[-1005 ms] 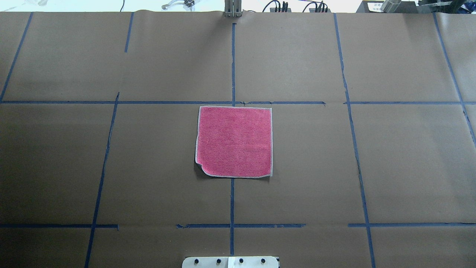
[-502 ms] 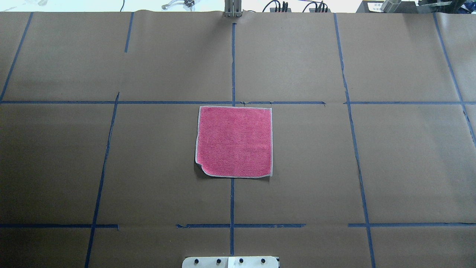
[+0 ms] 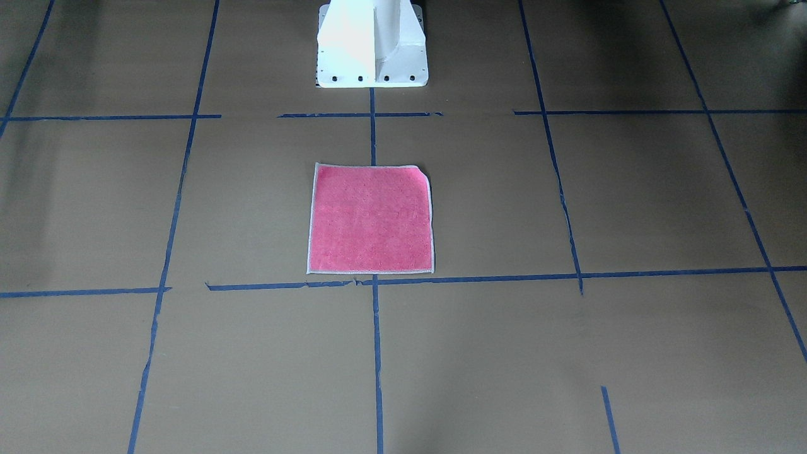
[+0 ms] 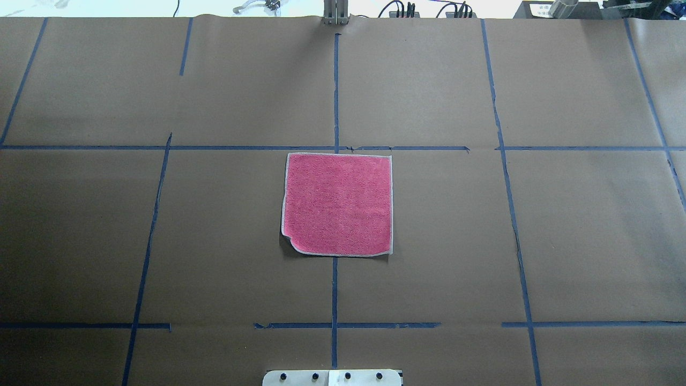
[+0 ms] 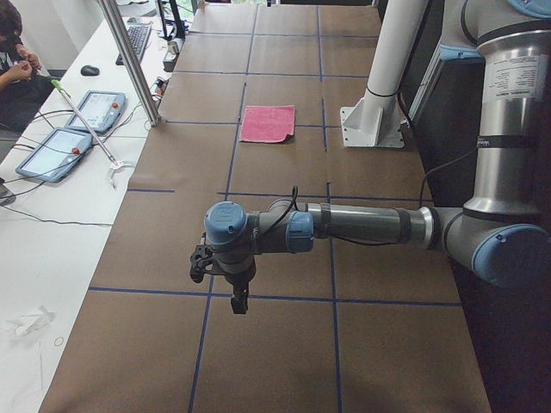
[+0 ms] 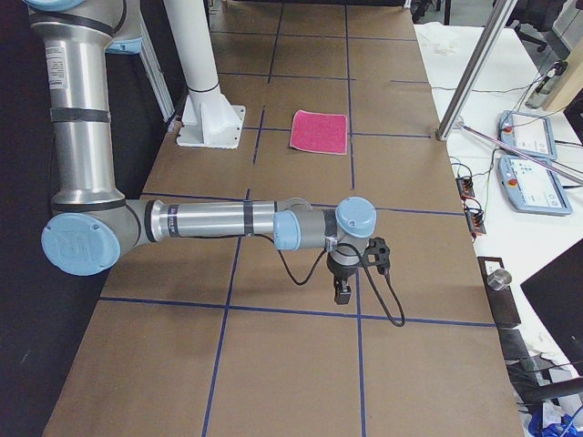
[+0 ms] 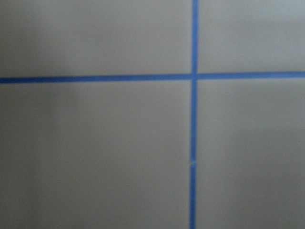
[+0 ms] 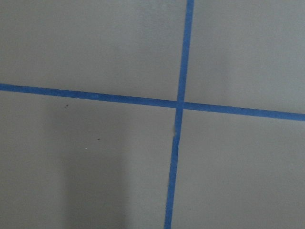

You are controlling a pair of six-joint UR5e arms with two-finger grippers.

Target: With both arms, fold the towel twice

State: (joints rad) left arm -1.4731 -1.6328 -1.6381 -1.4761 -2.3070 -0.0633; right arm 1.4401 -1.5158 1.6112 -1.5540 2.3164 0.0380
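Note:
The towel (image 4: pixel 337 203) lies flat and unfolded at the table's middle, pink-red face up, with a whitish edge. Its near-left corner is slightly curled under. It also shows in the front-facing view (image 3: pixel 371 219), the exterior left view (image 5: pixel 268 123) and the exterior right view (image 6: pixel 320 131). My left gripper (image 5: pixel 238 301) hangs over the table far off to the towel's left. My right gripper (image 6: pixel 342 293) hangs far off to its right. Both show only in the side views, so I cannot tell whether they are open or shut. Neither touches the towel.
Brown paper with blue tape lines (image 4: pixel 335 289) covers the table. The white pedestal (image 3: pixel 372 44) stands on the near side of the towel. A metal post (image 5: pixel 129 60) and teach pendants (image 5: pixel 95 110) are on the operators' side. A person (image 5: pixel 13 52) sits there.

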